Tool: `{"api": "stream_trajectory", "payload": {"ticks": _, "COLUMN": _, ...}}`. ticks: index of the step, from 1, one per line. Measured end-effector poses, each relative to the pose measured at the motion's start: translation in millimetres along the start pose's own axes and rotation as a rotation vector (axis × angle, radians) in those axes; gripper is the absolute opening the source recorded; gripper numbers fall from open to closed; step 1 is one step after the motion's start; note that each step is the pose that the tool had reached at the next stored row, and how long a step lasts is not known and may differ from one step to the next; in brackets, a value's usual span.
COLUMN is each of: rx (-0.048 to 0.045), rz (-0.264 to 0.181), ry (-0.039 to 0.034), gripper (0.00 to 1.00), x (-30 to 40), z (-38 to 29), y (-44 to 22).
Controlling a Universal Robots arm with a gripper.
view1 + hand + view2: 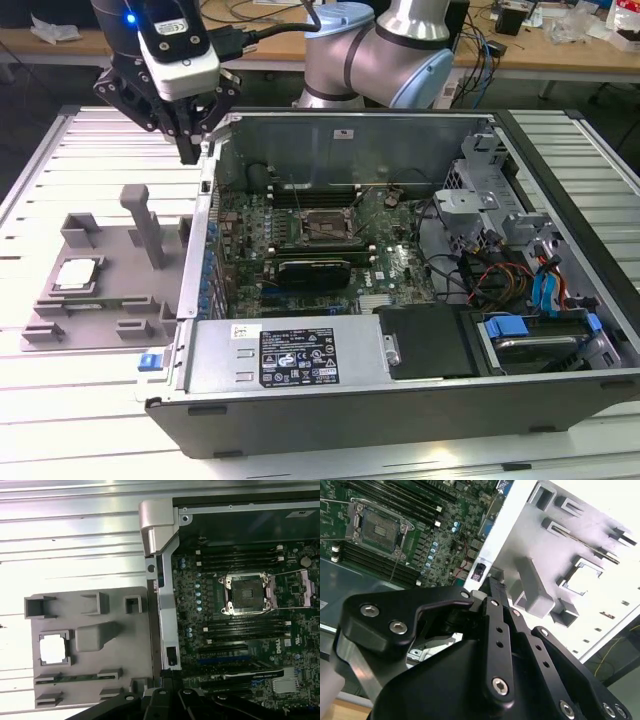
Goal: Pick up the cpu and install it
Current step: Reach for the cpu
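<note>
Open computer case fills the centre-right of the exterior view. A grey tray sits on the counter at left. Hand is upper left, over the case edge, fingers together, holding nothing. Cpu lies in the tray pocket, untouched. Pick step not started; it likely calls for the hand opening over the cpu.
</note>
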State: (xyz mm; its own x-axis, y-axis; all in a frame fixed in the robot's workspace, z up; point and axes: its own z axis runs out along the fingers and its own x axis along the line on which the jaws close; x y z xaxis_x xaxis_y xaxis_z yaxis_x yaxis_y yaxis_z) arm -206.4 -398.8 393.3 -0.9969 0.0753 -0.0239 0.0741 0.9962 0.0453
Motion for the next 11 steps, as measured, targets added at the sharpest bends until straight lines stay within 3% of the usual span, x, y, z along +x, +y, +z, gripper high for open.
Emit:
{"api": "stream_trajectory", "payload": {"ticks": 4, "rx": 0.0, "rz": 0.0, "ry": 0.0, "gripper": 0.11, "x": 4.3, "z": -0.1, "y": -0.3}}
{"api": "stream_trajectory", "payload": {"ticks": 11, "rx": 0.0001, "rz": 0.0, "ry": 0.0, "gripper": 0.11, "x": 17.7, "z": -0.5, "y": -1.3}}
